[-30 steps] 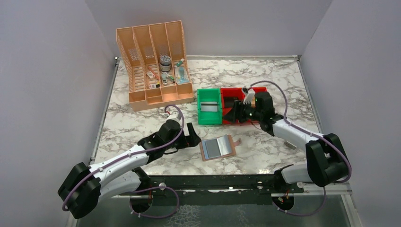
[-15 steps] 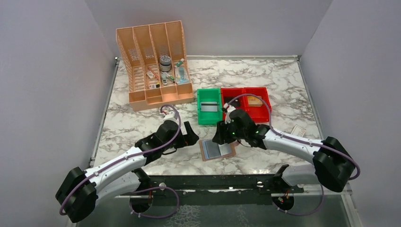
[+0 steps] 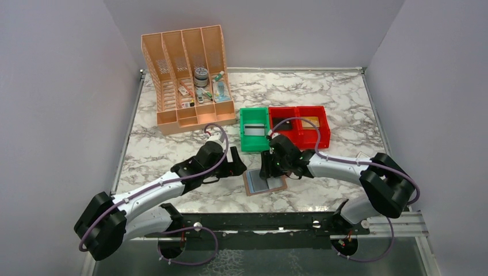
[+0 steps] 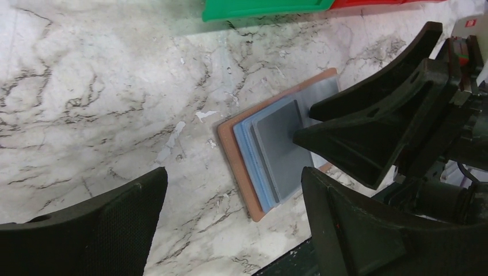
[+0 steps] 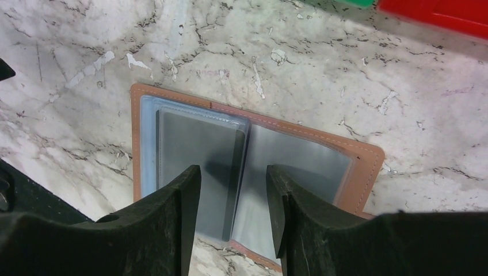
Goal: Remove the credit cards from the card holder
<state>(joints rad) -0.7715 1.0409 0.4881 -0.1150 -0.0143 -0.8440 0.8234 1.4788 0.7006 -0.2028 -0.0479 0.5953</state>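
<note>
Top view: the card holder point(image 3: 265, 183) lies open and flat on the marble table point(image 3: 345, 98). The left gripper point(image 3: 239, 167) is just left of it and the right gripper point(image 3: 267, 171) is over its far edge.

Left wrist: the holder has a brown leather-look rim and blue-grey pockets, with a smooth dark grey credit card point(image 4: 281, 150) tucked inside. The left jaws stand wide apart beside the holder.

Right wrist: the black tapered fingers point(image 5: 172, 218) are partly apart and straddle the holder's fold, with nothing gripped.

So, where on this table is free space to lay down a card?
Bare marble: behind the green bin and red bins up to the far wall; right of the red bins; and in front of the organizer, beside the left arm. Crowded: around the card holder, where the left gripper and right gripper meet.
</note>
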